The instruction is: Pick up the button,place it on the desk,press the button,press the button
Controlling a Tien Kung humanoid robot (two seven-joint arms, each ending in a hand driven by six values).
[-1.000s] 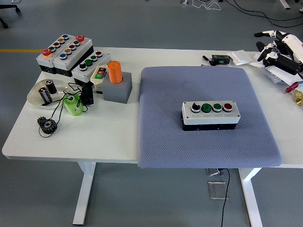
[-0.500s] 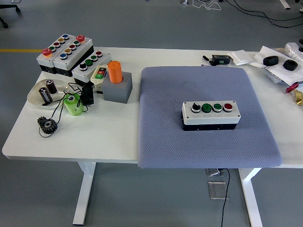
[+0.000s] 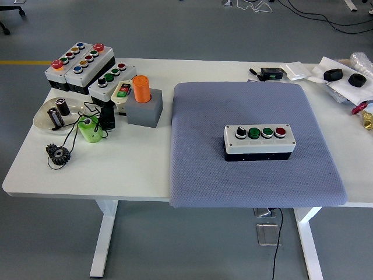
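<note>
Centrally on the grey mat sits the button box, flat, its four buttons in a row: black, green, green, red. Neither hand shows, so I cannot tell their state. More button boxes crowd the worktop's far left corner, near an orange cylinder.

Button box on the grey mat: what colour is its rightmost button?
Red, seen in the head view.
</note>
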